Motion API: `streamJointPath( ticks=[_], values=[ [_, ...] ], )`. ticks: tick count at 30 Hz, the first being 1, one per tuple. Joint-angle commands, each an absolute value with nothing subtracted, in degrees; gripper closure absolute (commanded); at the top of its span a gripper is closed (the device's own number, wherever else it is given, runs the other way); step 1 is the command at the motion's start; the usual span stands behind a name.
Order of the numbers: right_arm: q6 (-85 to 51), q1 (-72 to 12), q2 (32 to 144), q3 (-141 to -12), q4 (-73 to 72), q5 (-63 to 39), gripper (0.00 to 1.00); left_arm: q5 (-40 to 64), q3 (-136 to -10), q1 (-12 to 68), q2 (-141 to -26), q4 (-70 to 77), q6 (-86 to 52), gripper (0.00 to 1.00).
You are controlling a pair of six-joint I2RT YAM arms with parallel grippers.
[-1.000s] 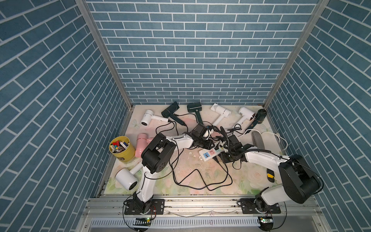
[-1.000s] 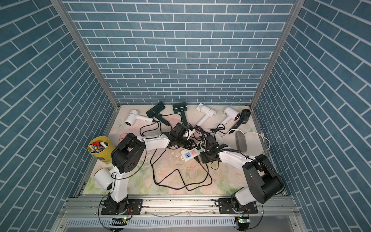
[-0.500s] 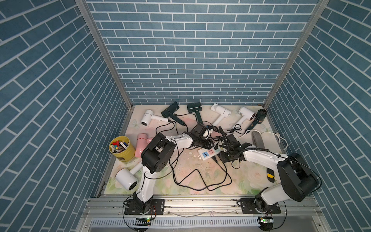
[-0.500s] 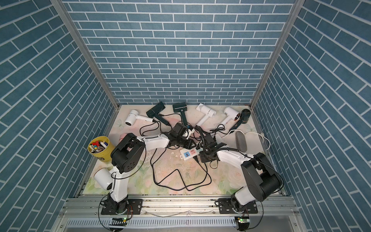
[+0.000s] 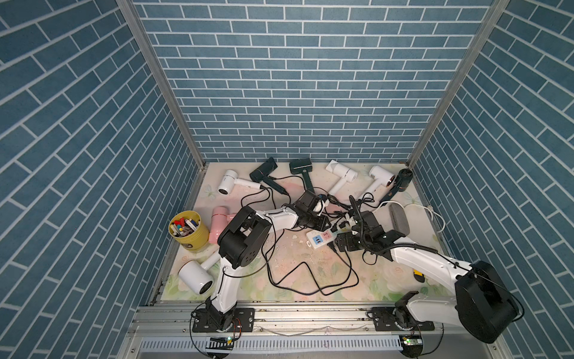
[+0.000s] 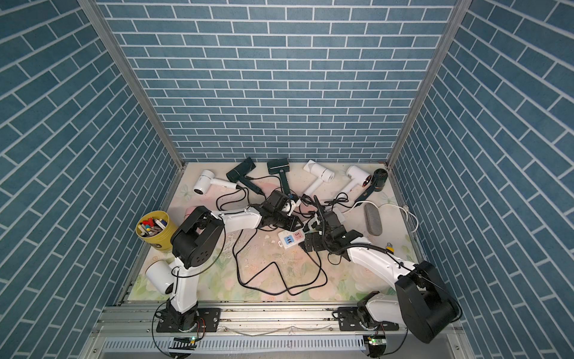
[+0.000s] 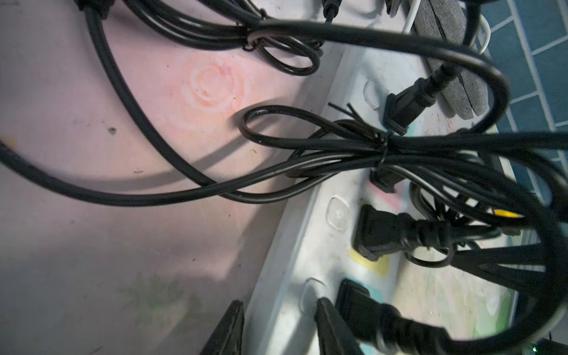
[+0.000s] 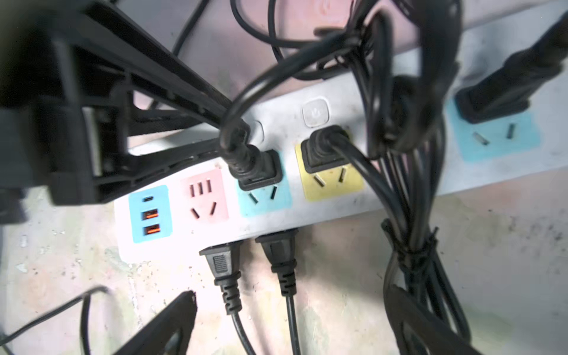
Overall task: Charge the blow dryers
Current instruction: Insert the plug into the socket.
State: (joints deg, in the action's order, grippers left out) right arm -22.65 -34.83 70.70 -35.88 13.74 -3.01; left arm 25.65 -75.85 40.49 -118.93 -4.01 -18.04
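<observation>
In both top views, six blow dryers [image 5: 341, 172] lie in a row across the back of the floral surface [image 5: 383, 279], at mid-frame. A pink blow dryer [image 5: 219, 221] and a big white blow dryer [image 5: 195, 274] lie at lower left, either side of a yellow cup [image 5: 189, 236]. Below the row, slightly right of centre, sits a white power strip [image 5: 320, 241]. The left gripper [image 5: 324, 223] is at its upper side and the right gripper [image 5: 339, 243] at its right end.

Left wrist view: the left gripper's jaws, at the bottom edge, stand partly apart astride the strip's long edge, clenched on nothing. Black plugs [image 7: 396, 233] sit in the strip's sockets, and a tied cord bundle [image 7: 381, 150] lies across it.

Right wrist view: the right gripper's jaws are released, spread wide at the bottom of the frame. Between them two side plugs [image 8: 218, 264] butt against the strip's lower edge, touched by neither jaw.
</observation>
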Motion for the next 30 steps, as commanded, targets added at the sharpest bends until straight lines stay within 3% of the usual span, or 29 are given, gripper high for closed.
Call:
streamJointPath(
  ticks=[1, 4, 6, 11, 17, 30],
  values=[
    [-23.62, -34.89, 68.07, -34.19, 12.49, -4.13, 0.11, 24.87, -73.99, 40.34, -120.15, -13.85, -16.12, 0.59],
    [-22.31, -35.65, 69.53, -34.43, 12.89, -4.09, 0.32, 24.90, -74.14, 40.25, -120.32, -14.00, -16.01, 0.59],
    [-21.23, -37.04, 70.79, -34.45, 12.48, -3.61, 0.41, 24.86, -74.22, 40.21, -120.35, -13.98, -16.01, 0.59],
    [-20.49, -38.23, 75.12, -35.71, 13.20, 1.65, 0.47, 24.96, -74.68, 40.06, -120.84, -14.12, -16.03, 0.59],
    [-19.62, -38.32, 80.71, -37.82, 12.23, 2.53, 0.70, 25.05, -75.16, 39.99, -121.44, -14.38, -15.97, 0.59],
    [-18.85, -38.59, 85.11, -39.42, 9.72, 1.46, 0.67, 25.62, -75.76, 39.99, -122.86, -14.03, -16.13, 0.59]
  ],
)
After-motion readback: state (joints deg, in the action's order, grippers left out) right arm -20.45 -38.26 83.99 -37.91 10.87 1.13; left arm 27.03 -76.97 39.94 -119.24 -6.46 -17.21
